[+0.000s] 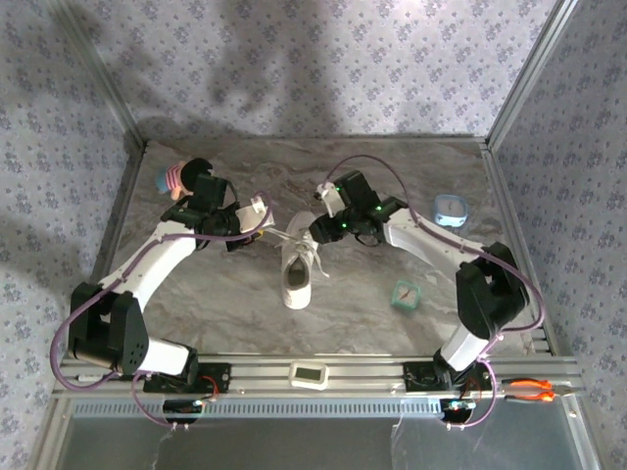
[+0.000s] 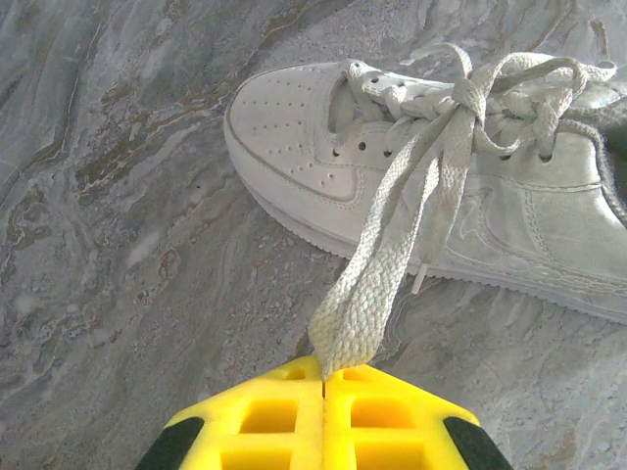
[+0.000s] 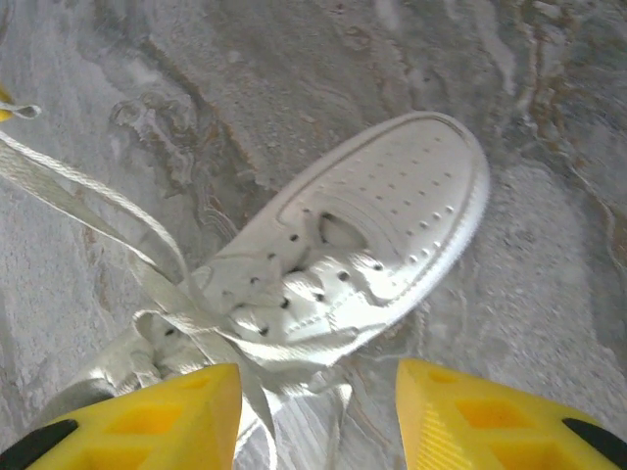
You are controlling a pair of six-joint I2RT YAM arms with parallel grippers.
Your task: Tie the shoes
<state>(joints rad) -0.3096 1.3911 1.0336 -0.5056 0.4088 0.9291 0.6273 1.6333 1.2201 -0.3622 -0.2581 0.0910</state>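
Sneaker (image 1: 297, 272) is lying mid-table, toe pointing to 12 o'clock, away from the arm bases. At its 10 o'clock I am holding the left gripper (image 2: 323, 370) pressed together, pinching a flat white lace (image 2: 392, 245) that is stretching up to the crossed laces. Right gripper (image 3: 315, 372) is hovering over the toe end at 1 o'clock, jaws standing spread and pinching nothing.
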